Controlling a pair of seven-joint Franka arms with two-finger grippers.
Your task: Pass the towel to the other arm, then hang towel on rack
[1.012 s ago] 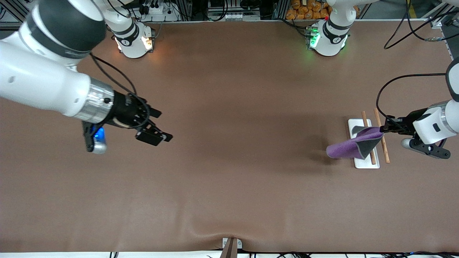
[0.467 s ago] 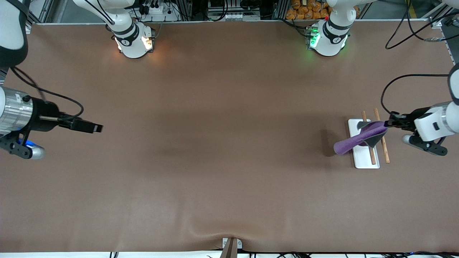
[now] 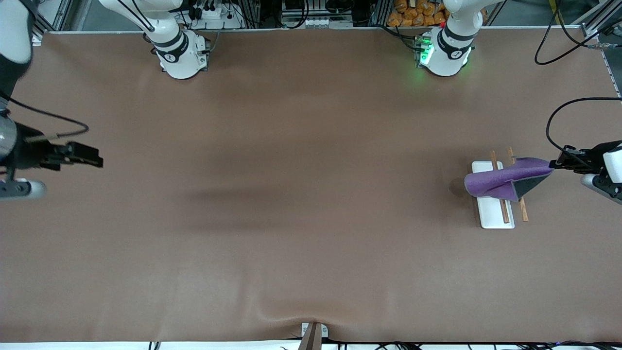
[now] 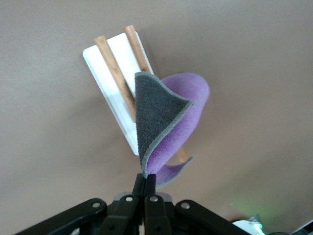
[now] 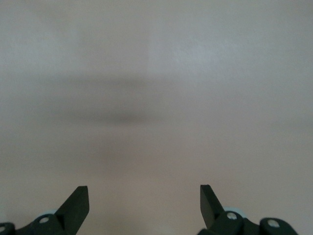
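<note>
Left pincer pinches the towel corner over the rack; it is not yet draped evenly across both rods. Right pincer waits wide open, empty.

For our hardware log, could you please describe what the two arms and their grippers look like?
Both arms are glossy white with black joint bands and black looping cables. The left gripper and the right gripper have slim black fingers. The left arm's base glows green.
</note>
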